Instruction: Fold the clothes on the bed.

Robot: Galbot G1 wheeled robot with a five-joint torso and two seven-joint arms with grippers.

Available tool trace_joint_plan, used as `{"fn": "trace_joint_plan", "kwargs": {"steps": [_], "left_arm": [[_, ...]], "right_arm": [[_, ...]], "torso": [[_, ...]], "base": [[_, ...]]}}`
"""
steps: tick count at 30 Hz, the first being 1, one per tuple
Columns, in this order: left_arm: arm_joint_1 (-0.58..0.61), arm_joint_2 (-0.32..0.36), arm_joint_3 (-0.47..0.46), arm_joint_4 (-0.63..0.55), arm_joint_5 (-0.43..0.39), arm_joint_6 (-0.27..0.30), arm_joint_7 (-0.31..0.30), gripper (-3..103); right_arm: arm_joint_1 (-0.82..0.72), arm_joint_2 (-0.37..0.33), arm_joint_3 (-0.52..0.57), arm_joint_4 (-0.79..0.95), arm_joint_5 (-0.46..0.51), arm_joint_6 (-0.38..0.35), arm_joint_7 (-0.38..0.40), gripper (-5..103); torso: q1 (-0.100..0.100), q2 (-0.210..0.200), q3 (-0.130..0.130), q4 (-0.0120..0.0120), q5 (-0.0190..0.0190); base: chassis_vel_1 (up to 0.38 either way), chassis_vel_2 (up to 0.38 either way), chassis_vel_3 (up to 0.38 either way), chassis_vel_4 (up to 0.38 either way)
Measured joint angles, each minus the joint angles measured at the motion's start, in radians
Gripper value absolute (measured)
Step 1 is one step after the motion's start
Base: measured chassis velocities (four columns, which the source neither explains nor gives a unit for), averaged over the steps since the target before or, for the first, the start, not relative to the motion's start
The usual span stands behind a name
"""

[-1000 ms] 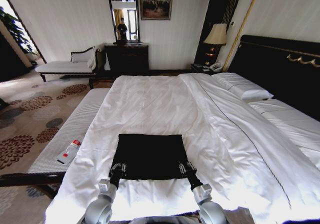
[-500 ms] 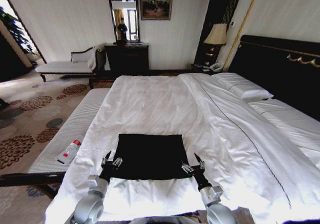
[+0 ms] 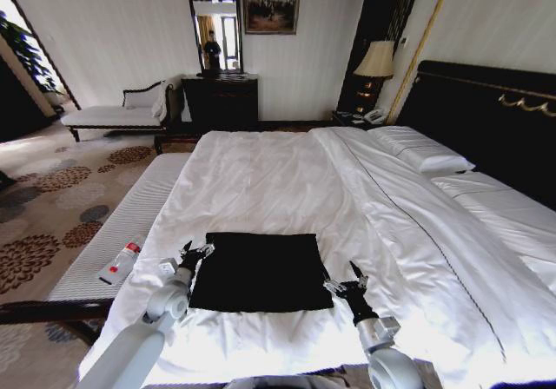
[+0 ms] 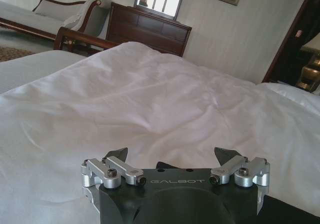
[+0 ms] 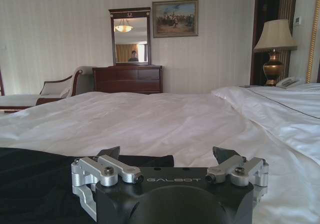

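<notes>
You've got the T-shirt [image 3: 259, 270] lying flat as a black folded rectangle on the white duvet at the near end of the bed [image 3: 287, 172], roughly 6 o'clock in the head view. Your left gripper [image 3: 193, 252] sits at the shirt's 10 o'clock corner, fingers spread apart and holding nothing, just beside the fabric edge. Your right gripper [image 3: 347, 283] is at the shirt's 4 o'clock corner, fingers also apart and empty, resting over bare duvet.
</notes>
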Motion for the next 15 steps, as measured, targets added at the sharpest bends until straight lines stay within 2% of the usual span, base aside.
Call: {"fn": "trace_joint_plan", "kwargs": {"steps": [3,7,13,15], "left_arm": [[-0.031,-0.005,0.007,0.046,-0.005,0.004,0.004,99],[-0.075,-0.016,0.027,0.117,-0.006,0.006,0.022,98],[-0.115,-0.042,0.037,0.185,-0.003,0.007,0.046,96],[-0.131,-0.053,0.046,0.206,-0.007,0.012,0.052,89]], "right_arm": [[0.013,-0.01,-0.007,-0.006,0.006,-0.007,0.002,100],[0.017,-0.014,-0.002,-0.008,0.019,-0.013,0.003,100],[0.031,-0.026,0.003,-0.013,0.037,-0.022,0.005,100],[0.038,-0.03,0.002,-0.013,0.044,-0.029,0.008,100]], "torso": [[0.0,0.0,0.0,0.0009,0.0003],[0.0,0.0,0.0,0.0001,-0.0001],[0.0,0.0,0.0,0.0003,0.0001],[0.0,0.0,0.0,0.0003,0.0001]], "base": [[0.0,0.0,0.0,0.0],[0.0,0.0,0.0,0.0],[0.0,0.0,0.0,0.0],[0.0,0.0,0.0,0.0]]}}
